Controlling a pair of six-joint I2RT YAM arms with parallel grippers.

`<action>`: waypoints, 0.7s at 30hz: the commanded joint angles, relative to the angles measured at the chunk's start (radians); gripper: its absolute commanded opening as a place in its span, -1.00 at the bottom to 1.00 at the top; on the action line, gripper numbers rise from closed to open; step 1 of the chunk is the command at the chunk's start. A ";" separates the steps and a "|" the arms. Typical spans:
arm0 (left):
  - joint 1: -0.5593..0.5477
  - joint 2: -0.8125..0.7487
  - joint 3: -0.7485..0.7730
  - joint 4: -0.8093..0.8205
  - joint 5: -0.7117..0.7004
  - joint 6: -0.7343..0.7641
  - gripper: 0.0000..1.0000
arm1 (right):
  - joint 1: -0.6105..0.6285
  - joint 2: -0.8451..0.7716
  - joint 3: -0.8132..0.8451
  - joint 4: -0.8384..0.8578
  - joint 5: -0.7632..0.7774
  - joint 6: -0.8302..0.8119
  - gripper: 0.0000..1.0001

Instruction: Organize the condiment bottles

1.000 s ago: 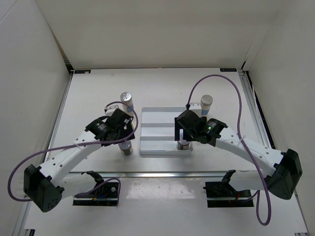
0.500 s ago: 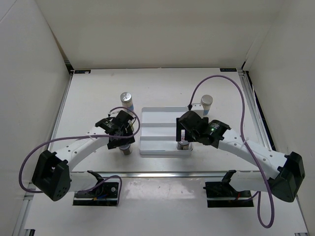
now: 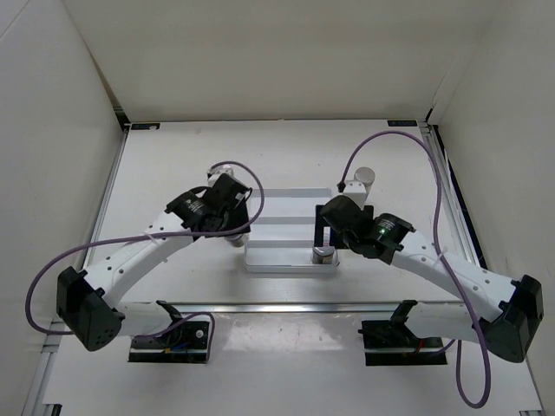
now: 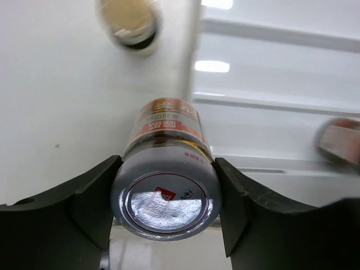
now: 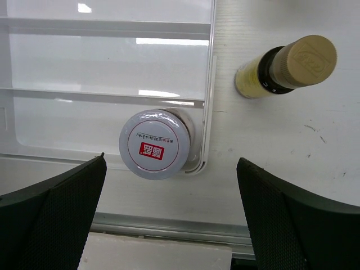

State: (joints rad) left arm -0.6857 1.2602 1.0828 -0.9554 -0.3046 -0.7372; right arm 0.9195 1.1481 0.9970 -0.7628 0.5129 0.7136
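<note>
**Left wrist view.** My left gripper (image 4: 167,164) is closed on a squat silver-lidded jar (image 4: 165,199), with one finger (image 4: 93,197) pressed to each side of its lid. The jar is outside the white tray (image 4: 270,121), just beside its left wall. A blurred tan-capped bottle (image 4: 128,19) stands beyond it on the table (image 4: 56,101).

**Right wrist view.** My right gripper (image 5: 171,169) hangs with jaws spread wide, holding nothing. It is above a second jar (image 5: 156,143), which stands in the tray's near right corner. A slim yellow bottle (image 5: 284,66) stands outside the tray, near it.

**Top view.** A tall white bottle (image 3: 363,178) stands beyond my right arm.
</note>
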 commanded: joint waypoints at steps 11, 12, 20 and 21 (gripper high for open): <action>-0.170 0.220 0.164 0.121 -0.008 0.027 -0.13 | -0.004 -0.088 -0.017 -0.084 0.121 0.038 1.00; -0.170 0.241 0.155 0.121 -0.008 0.027 -0.13 | -0.004 -0.099 -0.017 -0.084 0.121 0.038 1.00; -0.170 0.306 0.135 0.130 0.053 0.004 0.25 | -0.025 -0.119 -0.006 -0.115 0.180 0.038 1.00; -0.170 0.317 0.135 0.130 0.053 0.004 0.38 | -0.042 -0.119 -0.006 -0.124 0.180 0.038 1.00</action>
State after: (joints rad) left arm -0.8536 1.5673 1.2167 -0.8665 -0.2794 -0.7216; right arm 0.9043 1.0412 0.9836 -0.8631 0.6376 0.7311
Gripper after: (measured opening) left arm 0.733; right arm 0.998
